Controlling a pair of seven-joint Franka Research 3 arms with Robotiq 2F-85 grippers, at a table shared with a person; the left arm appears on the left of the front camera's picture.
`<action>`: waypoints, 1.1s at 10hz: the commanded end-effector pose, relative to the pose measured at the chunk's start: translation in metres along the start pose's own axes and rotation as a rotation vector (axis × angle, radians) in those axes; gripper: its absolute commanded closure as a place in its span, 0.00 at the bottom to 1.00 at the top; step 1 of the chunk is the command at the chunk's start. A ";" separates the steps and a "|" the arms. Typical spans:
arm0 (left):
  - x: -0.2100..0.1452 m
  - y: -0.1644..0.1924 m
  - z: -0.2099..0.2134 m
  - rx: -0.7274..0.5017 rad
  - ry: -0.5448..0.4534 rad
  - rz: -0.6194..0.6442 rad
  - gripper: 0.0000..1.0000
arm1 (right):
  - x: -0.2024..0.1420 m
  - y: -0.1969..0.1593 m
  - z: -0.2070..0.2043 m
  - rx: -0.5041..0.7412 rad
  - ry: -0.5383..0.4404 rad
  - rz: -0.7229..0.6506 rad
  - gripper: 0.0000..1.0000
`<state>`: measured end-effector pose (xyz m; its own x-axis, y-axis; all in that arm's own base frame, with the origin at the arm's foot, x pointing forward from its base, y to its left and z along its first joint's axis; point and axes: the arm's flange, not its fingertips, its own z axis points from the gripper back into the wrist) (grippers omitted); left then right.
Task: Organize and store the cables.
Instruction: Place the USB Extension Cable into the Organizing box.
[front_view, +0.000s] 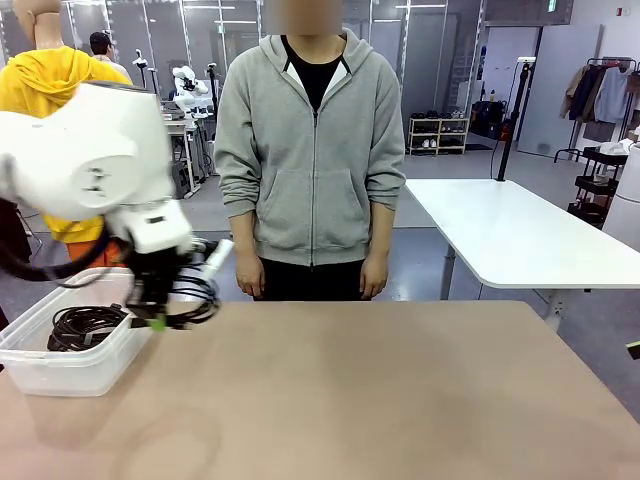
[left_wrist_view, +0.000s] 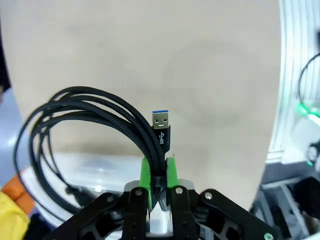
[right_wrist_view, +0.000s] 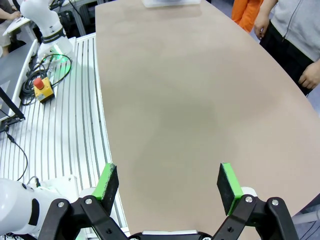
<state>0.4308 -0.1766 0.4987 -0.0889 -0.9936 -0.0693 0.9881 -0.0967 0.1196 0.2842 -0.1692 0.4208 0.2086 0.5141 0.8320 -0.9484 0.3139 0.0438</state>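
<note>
The step in hand looked like the drop-off: the left gripper (front_view: 152, 318) hung just above the near right corner of the clear plastic bin (front_view: 60, 370) at the table's left edge, its jaws clamped on a coiled black cable (left_wrist_view: 95, 130) — a braided cord whose bundled strands ran between the green pads (left_wrist_view: 145, 172), with a metal plug (left_wrist_view: 161, 125) standing up just above them. The loop fanned out to one side of the fingers, hanging free. Inside the bin another coil of black cable (front_view: 85, 325) already lay on the floor. Judging by this, the next move called for bringing the gripper further over the bin's opening, lowering it so the loop cleared the rim, and only then letting go, so the coil would not drape over the wall. The left arm (front_view: 90, 160) reached in low from the left, its wrist bent down toward the bin. The right gripper (right_wrist_view: 167, 182) hovered over the bare brown table (right_wrist_view: 190, 100), jaws spread wide and holding nothing — well apart from the bin. The person (front_view: 312, 150) stood at the far side, hands down.
</note>
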 end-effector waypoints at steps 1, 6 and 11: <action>-0.043 -0.016 0.003 0.053 -0.050 -0.002 1.00 | 0.001 0.000 0.001 -0.006 -0.016 0.002 0.00; -0.058 -0.012 0.005 0.017 -0.021 0.027 1.00 | 0.001 0.000 0.001 -0.006 -0.016 0.002 0.00; -0.061 -0.014 0.001 0.016 -0.026 -0.001 0.86 | 0.001 0.000 0.001 -0.006 -0.016 0.002 0.00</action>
<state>0.4209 -0.1159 0.5018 -0.0850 -0.9957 -0.0366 0.9869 -0.0892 0.1342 0.2840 -0.1696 0.4207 0.2102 0.5133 0.8320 -0.9479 0.3155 0.0448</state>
